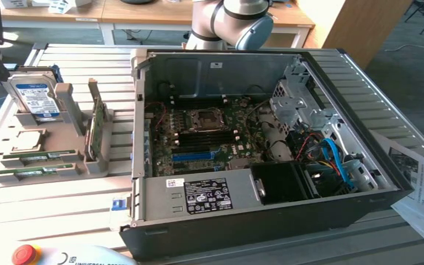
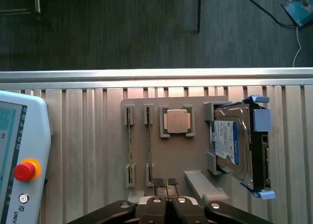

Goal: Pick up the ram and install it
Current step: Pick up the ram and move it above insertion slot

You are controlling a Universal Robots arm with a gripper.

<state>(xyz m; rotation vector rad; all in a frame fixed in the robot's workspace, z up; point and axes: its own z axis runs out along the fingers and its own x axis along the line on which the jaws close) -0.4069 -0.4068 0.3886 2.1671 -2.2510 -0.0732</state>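
Gripper (image 2: 165, 182) hovers over a grey holder tray (image 2: 195, 155), fingertips pressed together, holding nothing. The ram (image 1: 39, 157) rests on edge in that tray, at nine o'clock from the open computer case (image 1: 271, 221) in the exterior view. A second stick (image 1: 35, 171) sits close at its six o'clock.

Likely risks:
- Closed fingers coming down would strike the board's top edge rather than straddle it.
- The close neighbour could snag a finger.
- So thin a board may tilt in a grip.

The ram looks long, narrow and green, a mere sliver seen edge-on from the wrist.
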